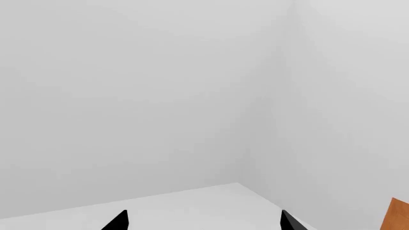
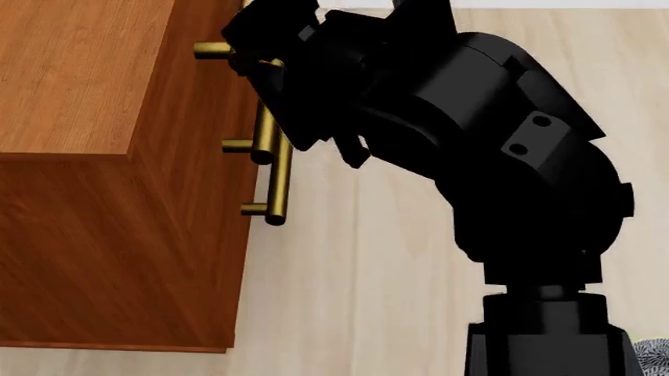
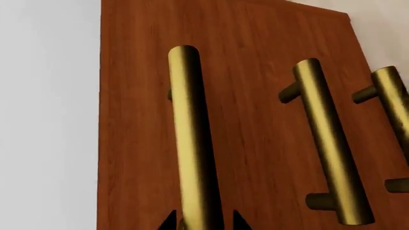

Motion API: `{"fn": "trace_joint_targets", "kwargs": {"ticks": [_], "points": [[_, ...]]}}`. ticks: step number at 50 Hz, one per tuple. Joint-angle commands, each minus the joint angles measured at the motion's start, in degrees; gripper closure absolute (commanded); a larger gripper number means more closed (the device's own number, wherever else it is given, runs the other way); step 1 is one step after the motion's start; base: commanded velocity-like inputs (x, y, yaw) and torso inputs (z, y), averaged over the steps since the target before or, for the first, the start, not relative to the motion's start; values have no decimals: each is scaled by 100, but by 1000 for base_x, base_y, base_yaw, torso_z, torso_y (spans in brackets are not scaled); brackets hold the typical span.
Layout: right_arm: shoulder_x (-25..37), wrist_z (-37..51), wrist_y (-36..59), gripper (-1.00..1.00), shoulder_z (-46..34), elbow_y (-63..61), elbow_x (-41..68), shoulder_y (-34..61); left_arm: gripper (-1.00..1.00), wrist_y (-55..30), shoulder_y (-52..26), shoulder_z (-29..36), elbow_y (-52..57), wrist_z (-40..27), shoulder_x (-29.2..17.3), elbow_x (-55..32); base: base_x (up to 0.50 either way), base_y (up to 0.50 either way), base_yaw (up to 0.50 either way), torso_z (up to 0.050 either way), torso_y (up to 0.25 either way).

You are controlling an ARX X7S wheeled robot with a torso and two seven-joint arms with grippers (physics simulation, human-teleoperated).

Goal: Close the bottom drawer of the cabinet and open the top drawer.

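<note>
Brass bar handle [image 3: 191, 143] on the top drawer [image 3: 137, 120] sits between the right gripper [image 3: 203, 221] fingertips, which stand narrowly apart around it — whether they pinch it I cannot tell. Rigid and smooth, it is best gripped mid-bar; the drawer should slide stiffly. Reddish wood cabinet [image 2: 94, 196] stands at the robot's left. Left gripper [image 1: 203, 221] is spread wide, empty.
</note>
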Motion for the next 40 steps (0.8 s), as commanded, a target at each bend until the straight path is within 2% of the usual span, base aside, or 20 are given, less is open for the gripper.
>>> {"fn": "trace_joint_targets", "kwargs": {"ticks": [1, 16, 40], "points": [[-61, -131, -44, 100, -99, 27, 91, 113, -100, 16, 8, 21, -15, -14, -18, -10, 0, 0, 0, 0, 0], [43, 77, -128, 100, -145, -258, 217, 43, -100, 45, 27, 10, -2, -46, -32, -40, 0, 0, 1, 1, 2], [240, 1144, -997, 100, 298, -1620, 602, -505, -100, 49, 28, 67, -19, -94, -86, -58, 0, 0, 0, 1, 3]]}}
